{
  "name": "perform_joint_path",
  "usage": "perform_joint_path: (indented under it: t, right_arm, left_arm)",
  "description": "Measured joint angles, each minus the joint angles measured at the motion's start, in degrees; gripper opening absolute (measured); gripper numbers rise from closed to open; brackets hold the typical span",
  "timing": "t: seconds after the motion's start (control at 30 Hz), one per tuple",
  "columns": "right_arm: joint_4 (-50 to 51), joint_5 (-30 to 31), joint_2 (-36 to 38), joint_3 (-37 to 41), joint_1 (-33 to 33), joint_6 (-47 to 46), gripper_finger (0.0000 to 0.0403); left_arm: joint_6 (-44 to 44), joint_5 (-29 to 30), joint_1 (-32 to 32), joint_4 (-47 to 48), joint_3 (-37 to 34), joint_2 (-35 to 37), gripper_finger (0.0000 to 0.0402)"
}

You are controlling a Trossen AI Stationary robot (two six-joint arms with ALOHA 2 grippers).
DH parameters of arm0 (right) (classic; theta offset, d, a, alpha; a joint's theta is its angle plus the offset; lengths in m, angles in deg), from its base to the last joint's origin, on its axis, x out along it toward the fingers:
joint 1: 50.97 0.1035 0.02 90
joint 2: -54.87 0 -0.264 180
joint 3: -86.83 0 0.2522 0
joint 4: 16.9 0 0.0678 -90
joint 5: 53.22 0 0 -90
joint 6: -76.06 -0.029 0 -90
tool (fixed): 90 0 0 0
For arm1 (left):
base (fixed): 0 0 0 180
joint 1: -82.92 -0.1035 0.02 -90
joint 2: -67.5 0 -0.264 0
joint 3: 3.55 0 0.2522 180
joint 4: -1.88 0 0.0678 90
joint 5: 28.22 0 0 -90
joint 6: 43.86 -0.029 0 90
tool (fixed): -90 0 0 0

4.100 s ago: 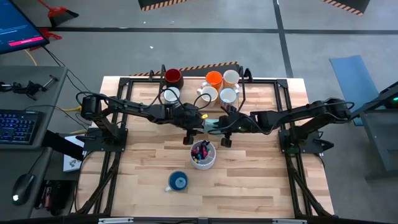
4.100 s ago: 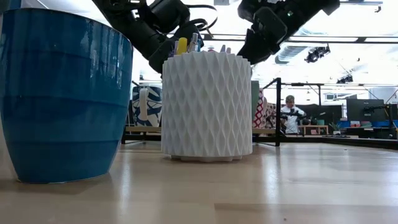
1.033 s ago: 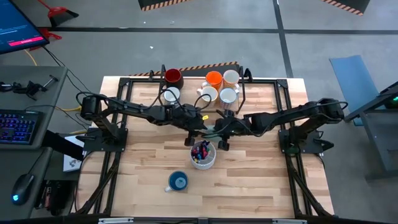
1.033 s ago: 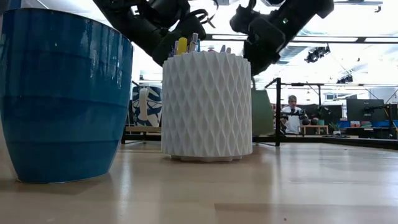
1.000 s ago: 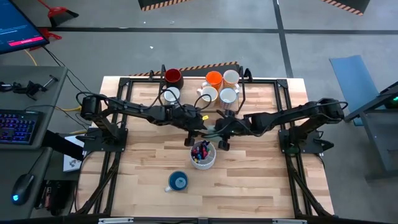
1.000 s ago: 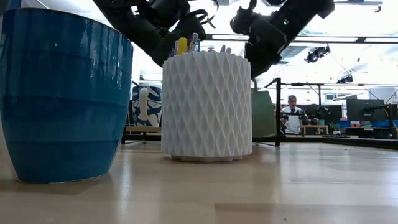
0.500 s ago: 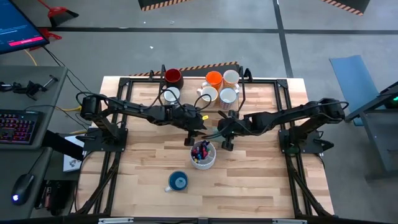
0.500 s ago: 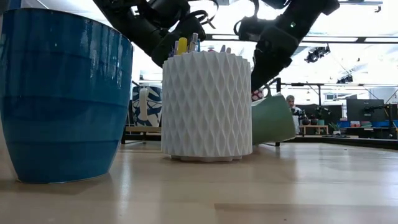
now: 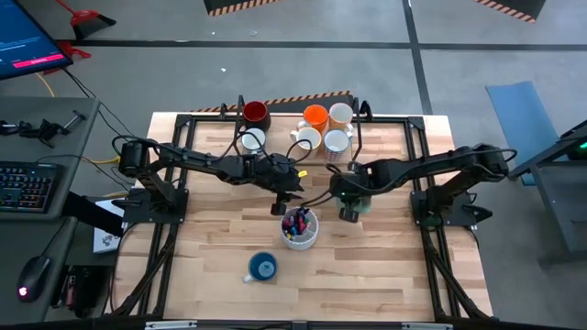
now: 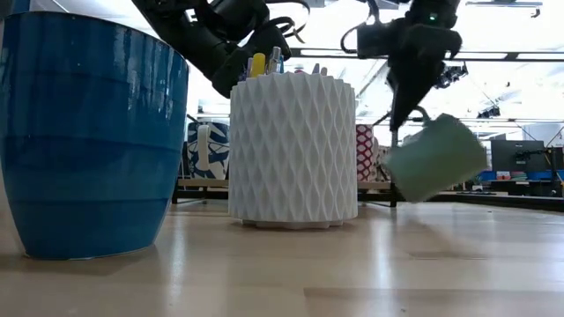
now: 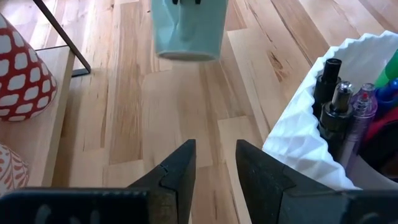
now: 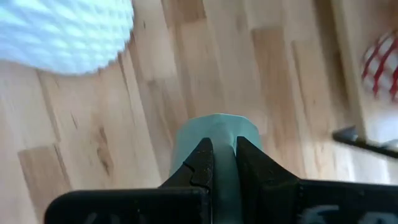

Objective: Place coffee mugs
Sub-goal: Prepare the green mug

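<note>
My right gripper (image 9: 349, 207) is shut on the pale green mug (image 10: 436, 158), which hangs just right of the white pen cup (image 9: 299, 226). The right wrist view shows the green mug (image 12: 214, 134) below my fingers. My left gripper (image 9: 282, 196) hovers open beside the far-left rim of the pen cup (image 11: 336, 124), touching nothing. The blue mug (image 9: 263, 268) stands near the table's near edge. The dark red mug (image 9: 254, 113), the orange mug (image 9: 315, 115) and several white mugs (image 9: 337, 141) stand at the far edge. My right gripper pinches the green mug's handle (image 10: 423, 114) between its two fingers, coming from above and pointing down. The mug is lifted clear of the table and hangs tilted below the fingers, its base (image 10: 471, 150) turned toward the left.
A black frame rail (image 9: 358, 137) and patterned mugs (image 11: 22, 68) stand along the far side. The blue mug (image 10: 88, 132) fills the low view's left. Bare wood (image 9: 385, 257) lies to the right of and nearer than the pen cup. A person (image 10: 411, 158) sits far behind.
My right gripper has carried the green mug from behind the pen cup toward the table's right and slightly nearer, turning as it went. The mug has come down a little and swung into a tilt. My left gripper has kept still.
</note>
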Motion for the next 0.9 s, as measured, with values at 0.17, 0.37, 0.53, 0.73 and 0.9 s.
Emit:
perform_joint_path:
  t: [0.17, 0.37, 0.53, 0.73, 0.9]
  right_arm:
    - [4.1, -2.6, -0.2, 0.0, 0.0, -2.6, 0.0012]
    - [9.1, -6.8, -0.2, 0.0, 0.0, -6.0, 0.0012]
    - [10.6, -9.1, -0.2, 0.4, 0.1, -9.1, 0.0012]
    - [10.1, -12.1, 0.0, 2.8, 0.1, -12.0, 0.0012]
    - [10.3, -13.3, 0.0, 3.8, 0.5, -13.6, 0.0012]
  left_arm:
    - [0.0, 0.0, 0.0, 0.0, 0.0, 0.0, 0.0103]
    - [0.0, 0.0, 0.0, 0.5, 0.0, 0.0, 0.0103]
    - [-0.1, 0.0, 0.0, 0.6, 0.0, 0.0, 0.0103]
    - [-0.1, 0.0, 0.0, 0.8, 0.0, 0.1, 0.0103]
    - [-0.2, 0.0, 0.0, 0.8, 0.0, 0.1, 0.0103]
